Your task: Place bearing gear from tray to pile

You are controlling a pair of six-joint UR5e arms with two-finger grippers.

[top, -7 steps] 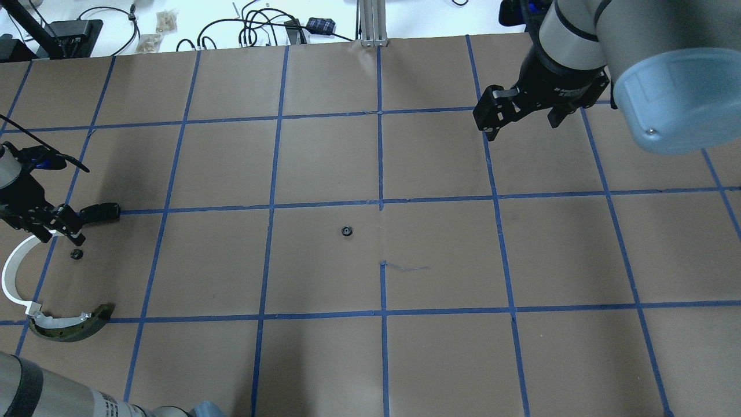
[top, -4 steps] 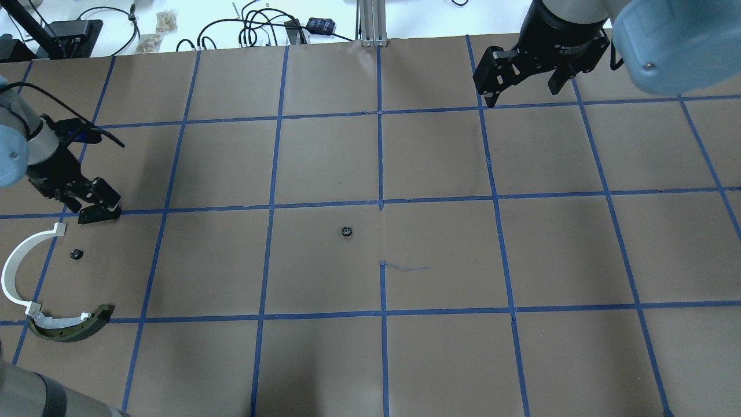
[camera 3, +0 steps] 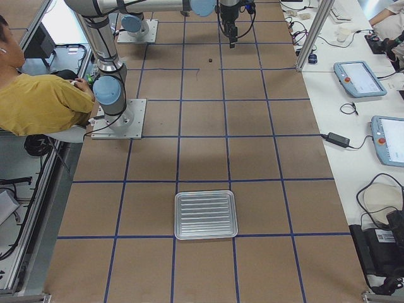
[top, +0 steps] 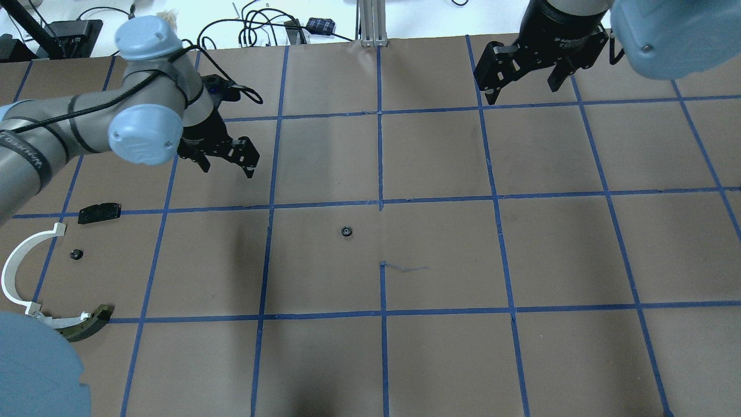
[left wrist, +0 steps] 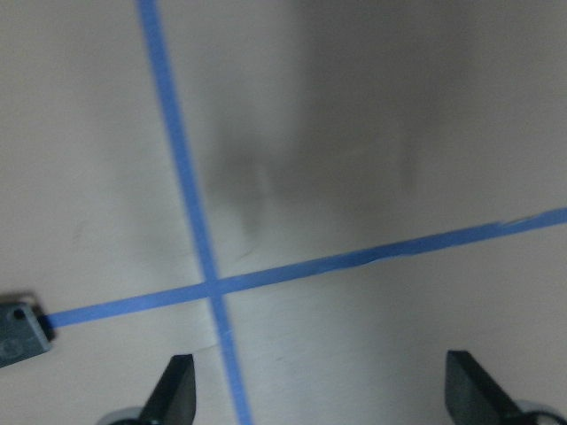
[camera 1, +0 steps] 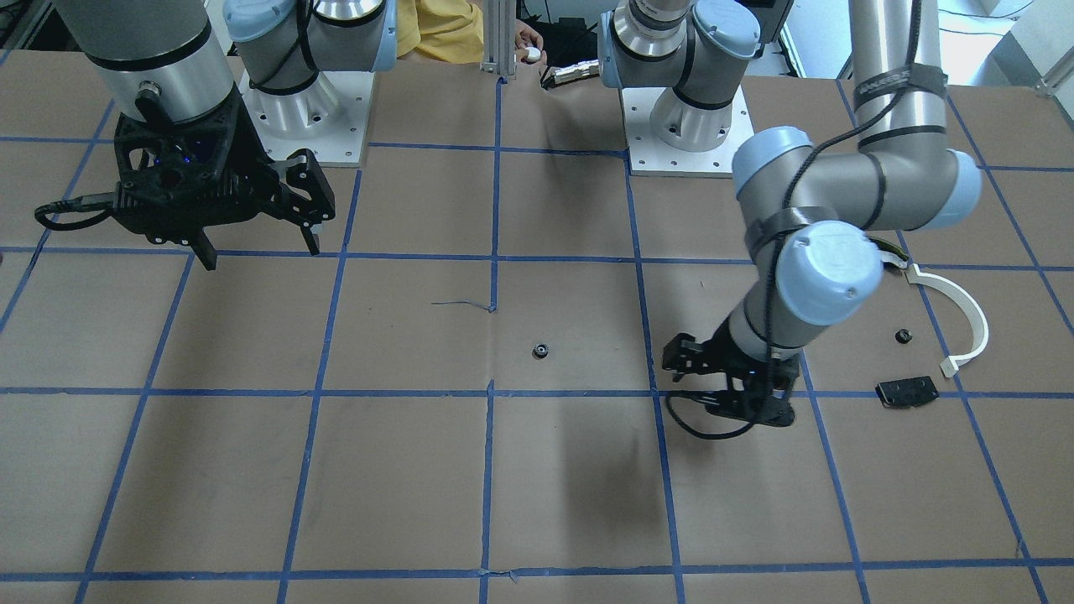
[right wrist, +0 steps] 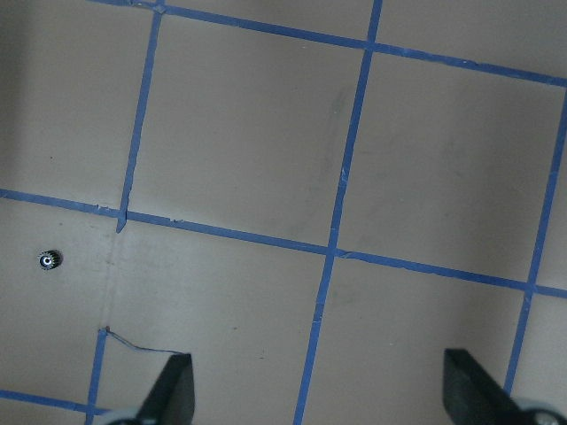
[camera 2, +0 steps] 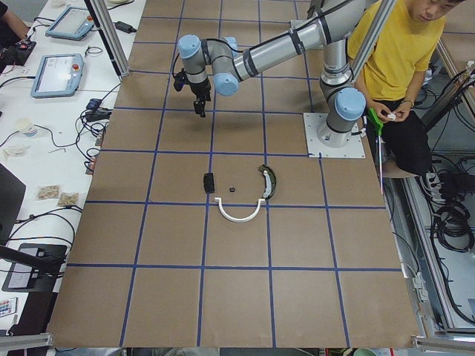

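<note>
Now, left gripper (top: 228, 171) hovering wide open above the table, right gripper (top: 522, 96) hanging open far right, bearing gear (top: 346, 231) lying mid-table, pile (top: 75, 253) sitting left.

Bearing gear (top: 346, 231) well right of the pile (top: 75, 253)

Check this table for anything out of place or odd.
One small gear lies alone near the middle of the table, well apart from the cluster at the robot's left end: white curved strip, black plate, dark arc and a second small gear. Left gripper and right gripper are both open, holding nothing.
</note>
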